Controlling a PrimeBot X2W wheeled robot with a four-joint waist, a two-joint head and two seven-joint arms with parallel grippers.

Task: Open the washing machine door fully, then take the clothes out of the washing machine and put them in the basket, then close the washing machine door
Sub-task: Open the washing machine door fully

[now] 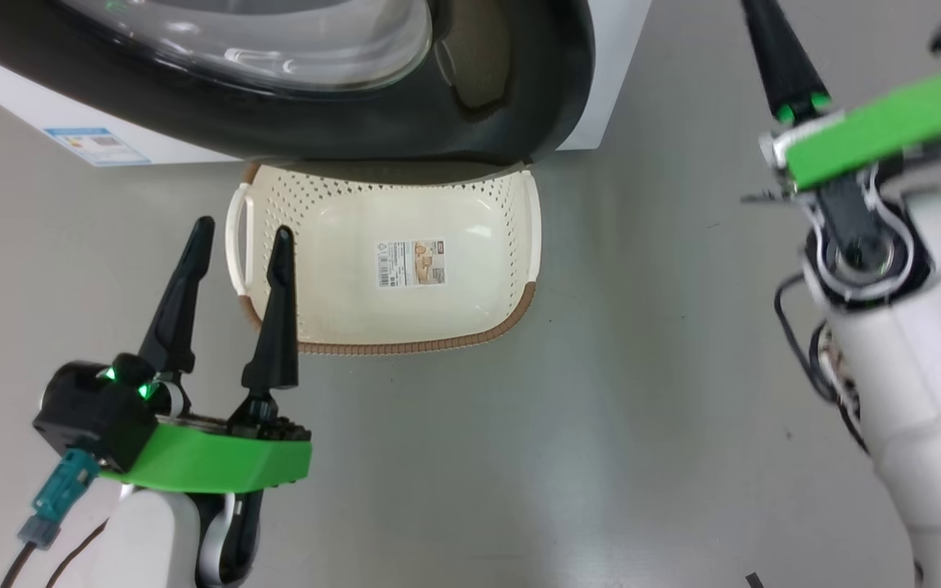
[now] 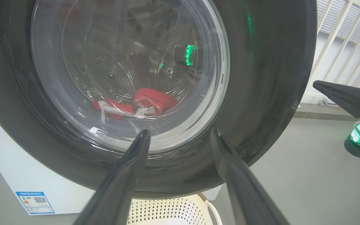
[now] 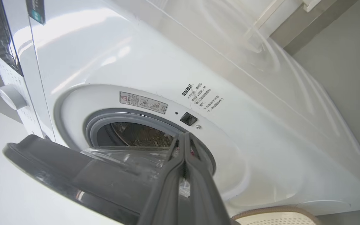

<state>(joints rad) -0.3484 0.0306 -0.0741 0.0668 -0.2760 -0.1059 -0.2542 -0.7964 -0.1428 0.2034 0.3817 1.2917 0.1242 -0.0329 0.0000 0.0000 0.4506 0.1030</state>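
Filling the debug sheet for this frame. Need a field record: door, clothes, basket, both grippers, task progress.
washing machine door: partly open, not swung fully out
clothes: red, lying in the drum, seen through the door glass
basket: on the floor under the door's lower edge, empty, paper label on its bottom
left gripper: open, holding nothing, by the basket's left side
right gripper: shut, nothing seen held, tips toward the drum opening
progress: door not yet fully open, no clothes moved
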